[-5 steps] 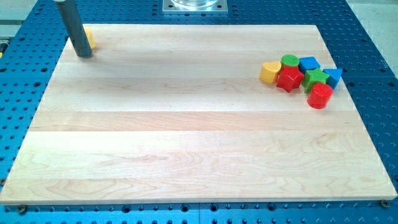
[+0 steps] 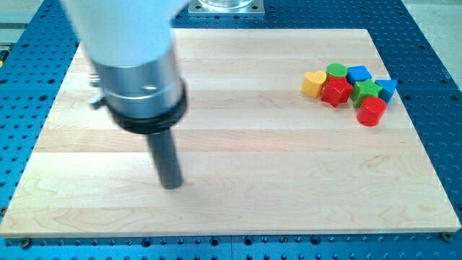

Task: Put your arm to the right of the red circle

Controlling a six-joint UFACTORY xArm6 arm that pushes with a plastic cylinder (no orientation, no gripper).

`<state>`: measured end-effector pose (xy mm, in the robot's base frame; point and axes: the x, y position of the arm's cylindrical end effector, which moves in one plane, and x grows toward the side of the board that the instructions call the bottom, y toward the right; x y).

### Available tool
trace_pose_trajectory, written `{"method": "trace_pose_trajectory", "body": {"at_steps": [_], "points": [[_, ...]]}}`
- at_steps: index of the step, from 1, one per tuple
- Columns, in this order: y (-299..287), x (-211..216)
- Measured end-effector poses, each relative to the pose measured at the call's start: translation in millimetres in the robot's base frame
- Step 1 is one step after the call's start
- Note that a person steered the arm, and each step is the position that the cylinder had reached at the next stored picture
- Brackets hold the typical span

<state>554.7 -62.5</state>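
Note:
The red circle (image 2: pixel 372 110), a short red cylinder, sits at the lower right end of a cluster of blocks at the view's right. My tip (image 2: pixel 172 185) rests on the board in the lower left half, far to the left of the red circle. The cluster also holds a yellow heart (image 2: pixel 313 84), a green cylinder (image 2: pixel 336 71), a red star-like block (image 2: pixel 336 92), a blue block (image 2: pixel 359 74), a green star-like block (image 2: pixel 367 90) and a blue triangle (image 2: pixel 387 89). The arm's wide grey body (image 2: pixel 133 58) hides the board's upper left part.
The wooden board (image 2: pixel 238 166) lies on a blue perforated table (image 2: pixel 433 43). A metal mount (image 2: pixel 225 6) stands at the view's top centre.
My tip has moved from the board's upper left corner down and to the right, into the lower left half. The yellow block seen at that corner is now hidden by the arm.

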Motion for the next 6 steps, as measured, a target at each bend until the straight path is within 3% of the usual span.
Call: {"method": "trace_pose_trajectory", "body": {"at_steps": [3,6], "points": [[64,0],[208,34]]}}
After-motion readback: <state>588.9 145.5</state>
